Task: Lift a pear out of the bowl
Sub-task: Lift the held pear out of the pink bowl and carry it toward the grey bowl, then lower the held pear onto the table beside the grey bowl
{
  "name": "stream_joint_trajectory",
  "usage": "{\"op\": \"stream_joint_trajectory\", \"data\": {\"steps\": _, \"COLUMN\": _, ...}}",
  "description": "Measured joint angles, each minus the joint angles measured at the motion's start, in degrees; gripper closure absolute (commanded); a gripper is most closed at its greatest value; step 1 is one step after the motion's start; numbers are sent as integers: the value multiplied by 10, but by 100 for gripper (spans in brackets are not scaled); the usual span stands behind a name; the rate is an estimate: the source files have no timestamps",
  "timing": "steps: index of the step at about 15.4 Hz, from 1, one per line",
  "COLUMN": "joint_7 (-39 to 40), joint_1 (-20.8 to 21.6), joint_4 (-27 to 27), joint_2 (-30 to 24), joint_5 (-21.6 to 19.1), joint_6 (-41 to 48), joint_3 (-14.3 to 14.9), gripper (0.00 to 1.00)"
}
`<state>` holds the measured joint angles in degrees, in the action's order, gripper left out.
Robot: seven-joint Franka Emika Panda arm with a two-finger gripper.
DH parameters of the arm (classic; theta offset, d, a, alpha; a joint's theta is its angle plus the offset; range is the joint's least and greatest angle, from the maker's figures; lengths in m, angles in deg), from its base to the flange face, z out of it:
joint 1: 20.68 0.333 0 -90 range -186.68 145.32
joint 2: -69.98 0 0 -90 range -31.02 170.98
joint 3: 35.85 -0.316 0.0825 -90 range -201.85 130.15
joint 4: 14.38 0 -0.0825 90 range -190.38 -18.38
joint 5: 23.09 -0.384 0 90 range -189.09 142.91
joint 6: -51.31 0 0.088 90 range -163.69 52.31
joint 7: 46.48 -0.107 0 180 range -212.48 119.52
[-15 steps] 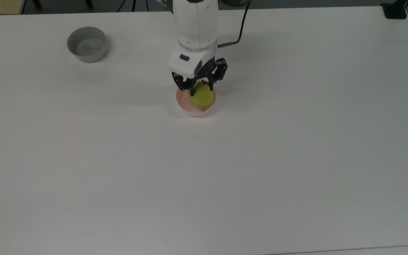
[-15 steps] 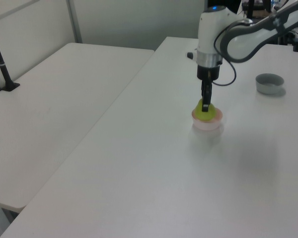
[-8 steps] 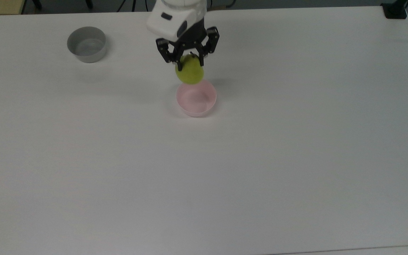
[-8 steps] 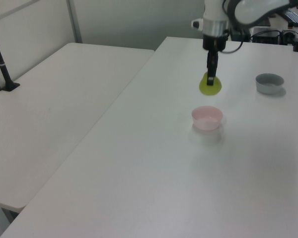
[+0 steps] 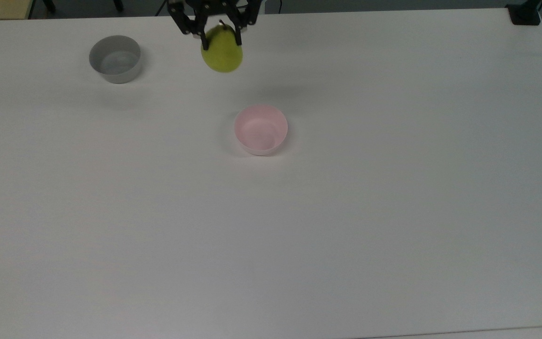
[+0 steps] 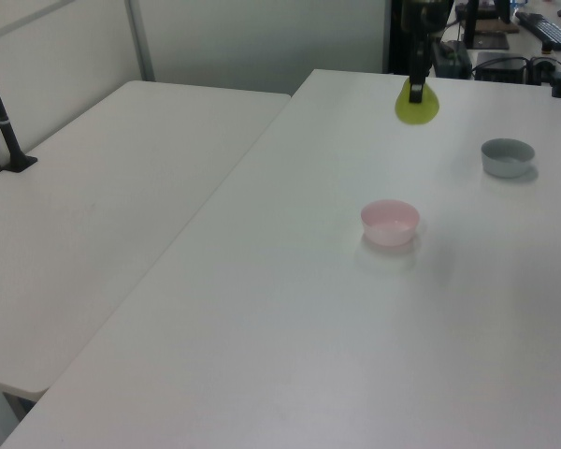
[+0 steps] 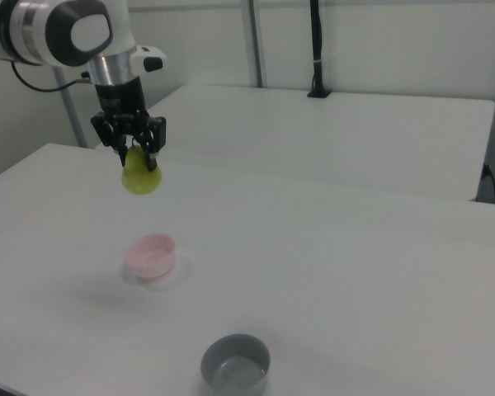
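The yellow-green pear (image 5: 223,52) (image 6: 416,108) (image 7: 140,180) hangs high in the air, held near its stem end by my gripper (image 5: 221,41) (image 6: 416,91) (image 7: 138,157), which is shut on it. The pale pink bowl (image 5: 260,129) (image 6: 390,222) (image 7: 151,256) stands on the white table below with nothing inside. In the right view the pear hangs well above the bowl and a little to its left. In the top view the pear sits up and to the left of the bowl.
A grey bowl (image 5: 115,58) (image 6: 507,156) (image 7: 235,363) stands on the table (image 5: 346,212) away from the pink one. A second white table (image 6: 103,206) adjoins on the left view's left. A black post (image 7: 315,49) rises behind the far table.
My gripper has risen out of the pink bowl with the pear in it, climbing higher and toward the top view's upper left. The bowl stays in place, now holding nothing.
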<state>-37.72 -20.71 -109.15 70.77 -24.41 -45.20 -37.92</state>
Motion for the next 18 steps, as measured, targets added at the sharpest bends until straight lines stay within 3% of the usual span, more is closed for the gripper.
{"op": "stream_joint_trajectory", "data": {"steps": 8, "joint_7": 14, "joint_1": -8, "joint_4": 22, "joint_2": -1, "joint_5": 0, "joint_6": 18, "joint_3": 31, "gripper": 100}}
{"op": "stream_joint_trajectory", "data": {"steps": 13, "joint_7": 152, "joint_1": -65, "joint_4": 32, "joint_2": 0, "joint_5": 0, "joint_6": 18, "joint_3": 43, "gripper": 100}}
{"op": "stream_joint_trajectory", "data": {"steps": 18, "joint_7": 231, "joint_1": -88, "joint_4": 40, "joint_2": 26, "joint_5": 0, "joint_6": 17, "joint_3": 101, "gripper": 100}}
